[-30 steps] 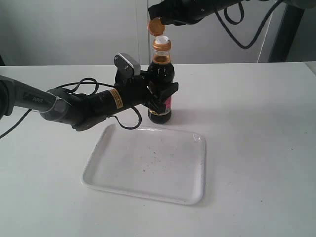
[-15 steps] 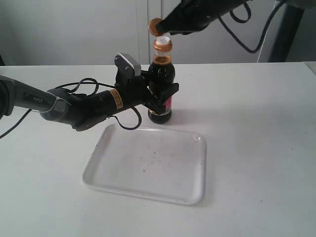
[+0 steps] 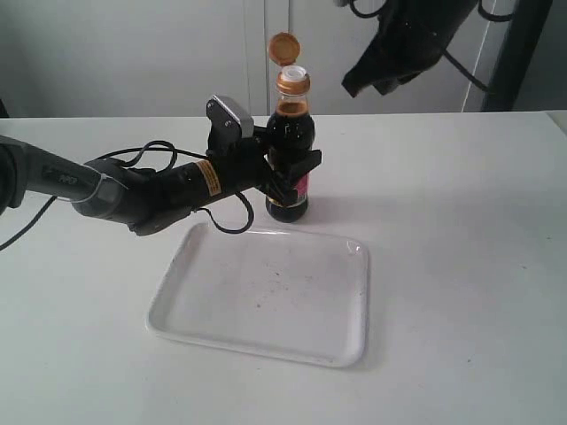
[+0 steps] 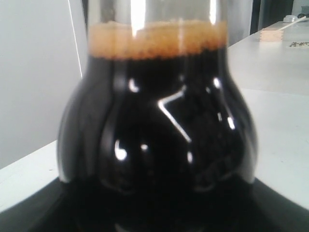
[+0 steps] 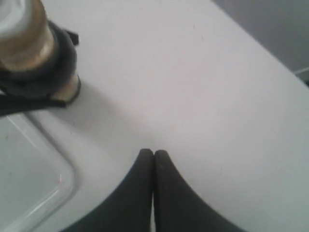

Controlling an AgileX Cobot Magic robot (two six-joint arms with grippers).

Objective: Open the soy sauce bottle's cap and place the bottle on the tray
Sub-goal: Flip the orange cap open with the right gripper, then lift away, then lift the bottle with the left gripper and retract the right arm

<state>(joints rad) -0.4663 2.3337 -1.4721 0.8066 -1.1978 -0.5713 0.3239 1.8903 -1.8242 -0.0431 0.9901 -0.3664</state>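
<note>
left fingers: the left gripper (image 3: 289, 173) is clamped round the belly of the soy sauce bottle (image 3: 291, 133), one black finger (image 3: 304, 166) across the front just above the label. the wrist camera is filled with dark liquid and its foam line.
right fingers: the right gripper (image 5: 153, 155) has its two tips pressed together with nothing between them, and hangs above bare table (image 5: 203, 87).
what changed: a second ago the right gripper was at the cap; now it has pulled away to the right, well apart from the bottle.
cap: the cap (image 3: 283, 47) stands flipped back on its hinge, upright, with the white spout (image 3: 293, 71) showing beneath it.
bottle: upright on the table, in the same spot as a second ago, just behind the far rim of the tray (image 3: 266, 301) and not on it.
tray: nothing on it.
meaning: the opening step looks done. what is left is the placing, likely the left arm's job since it already holds the bottle.
risk: with the spout uncovered, a tilt during the lift could spill sauce.
</note>
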